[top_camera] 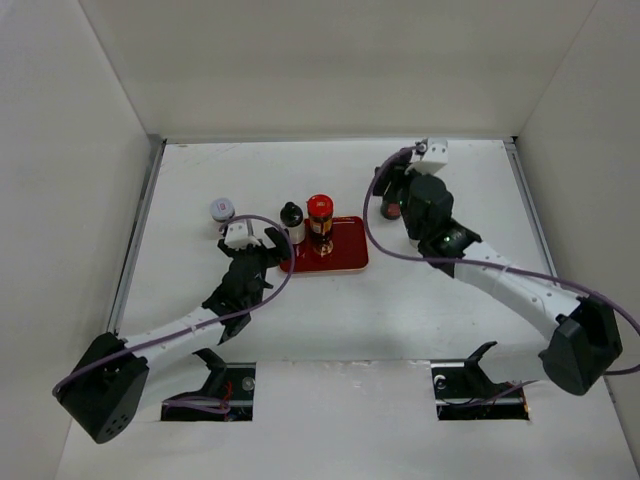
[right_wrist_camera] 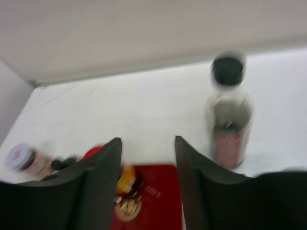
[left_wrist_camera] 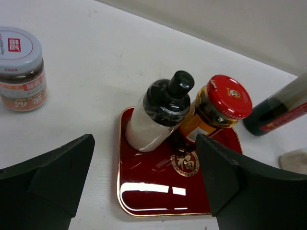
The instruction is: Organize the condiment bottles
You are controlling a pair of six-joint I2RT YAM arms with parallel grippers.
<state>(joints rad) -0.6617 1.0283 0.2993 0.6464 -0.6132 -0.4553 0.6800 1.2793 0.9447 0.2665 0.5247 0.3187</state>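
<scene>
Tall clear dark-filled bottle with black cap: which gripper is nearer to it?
Right. The right gripper is just beside the tall bottle, not around it; the left gripper is beyond the flat red tray.

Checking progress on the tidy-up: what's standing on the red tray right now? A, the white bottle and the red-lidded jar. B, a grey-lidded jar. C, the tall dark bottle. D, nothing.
A: the white bottle and red-lidded jar stand side by side on the tray.
</scene>
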